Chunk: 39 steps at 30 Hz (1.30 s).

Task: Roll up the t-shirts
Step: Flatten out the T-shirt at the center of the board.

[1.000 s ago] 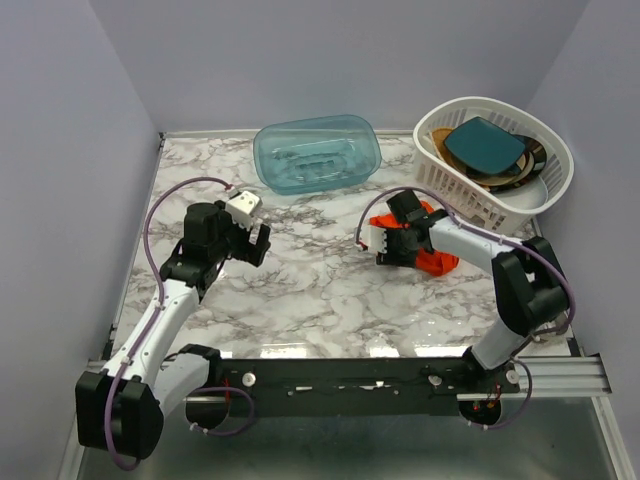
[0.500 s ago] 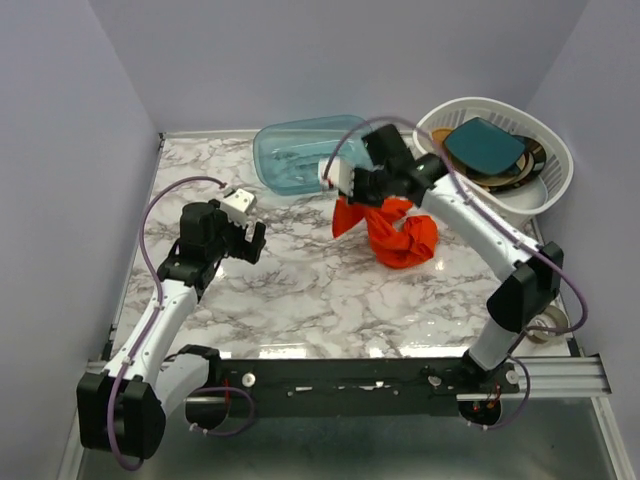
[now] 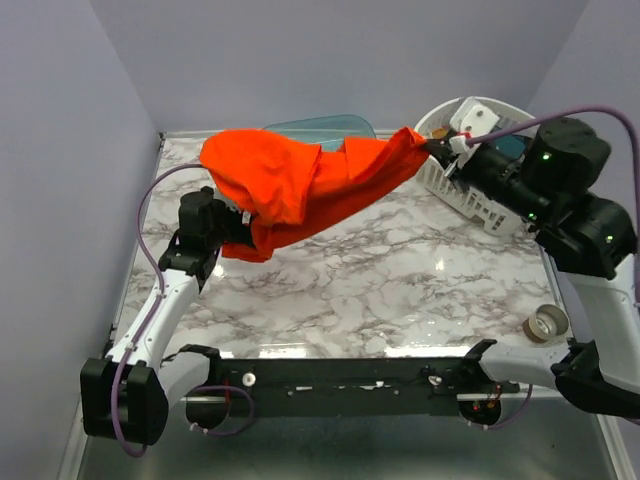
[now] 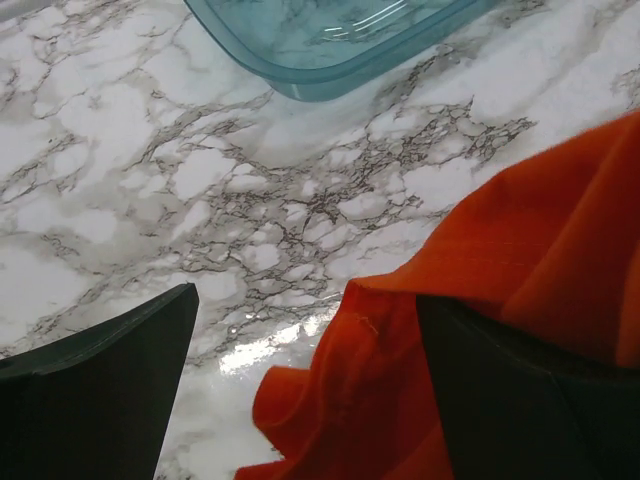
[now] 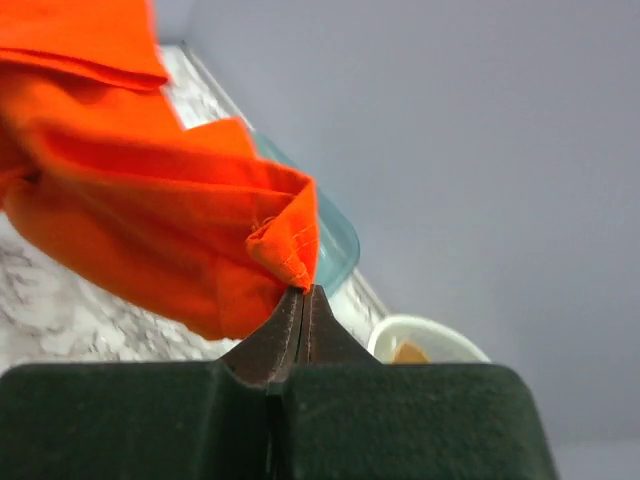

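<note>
The red-orange t-shirt hangs stretched in the air across the back of the table, from upper right down to the left. My right gripper is raised high and shut on a corner of the t-shirt; the fingertips pinch the hem. The shirt's lower end drapes over my left gripper, which stands open well above the table. In the left wrist view the t-shirt falls between the wide-apart fingers and covers part of the right one.
A teal plastic tub stands at the back, mostly hidden behind the shirt, and its front rim shows in the left wrist view. A white basket with dishes sits at back right. A tape roll lies near the right edge.
My right gripper shut on the bunched t-shirt, lifted it and swung up to the right, spreading it out. The shirt now drapes over the left gripper, which barely moved.
</note>
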Available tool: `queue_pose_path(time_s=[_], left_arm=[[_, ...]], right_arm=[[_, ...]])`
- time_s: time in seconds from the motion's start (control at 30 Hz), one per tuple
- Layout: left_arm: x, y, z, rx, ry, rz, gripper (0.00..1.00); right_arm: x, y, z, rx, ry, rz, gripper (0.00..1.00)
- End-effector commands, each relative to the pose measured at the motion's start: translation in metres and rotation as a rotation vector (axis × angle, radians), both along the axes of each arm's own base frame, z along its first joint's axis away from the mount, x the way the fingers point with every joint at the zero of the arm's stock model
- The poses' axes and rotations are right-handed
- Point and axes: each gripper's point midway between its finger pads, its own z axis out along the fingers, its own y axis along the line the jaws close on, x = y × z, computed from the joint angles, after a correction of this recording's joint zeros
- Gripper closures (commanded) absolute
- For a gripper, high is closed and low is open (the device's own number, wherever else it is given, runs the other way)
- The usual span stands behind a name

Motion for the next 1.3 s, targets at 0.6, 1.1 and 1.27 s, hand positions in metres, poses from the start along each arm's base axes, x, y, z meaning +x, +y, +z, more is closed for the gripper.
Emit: queue_pose_path(time_s=[0.6,1.1,1.27], left_arm=[[-0.041,-0.018,-0.018,-0.024,0.206,-0.143,0.01],[-0.082,0.001,0.002,0.087,0.243,-0.2,0.02],[-0.075,0.019,0.022,0.007,0.206,-0.043,0.01]], right_arm=[[-0.029,0.021,-0.311,-0.401,0.711,0.224,0.29],[0.007,0.132,-0.379,-0.74,0.431,0.683,0.32],[-0.033,0.148,-0.408,-0.857,0.268,0.91,0.3]])
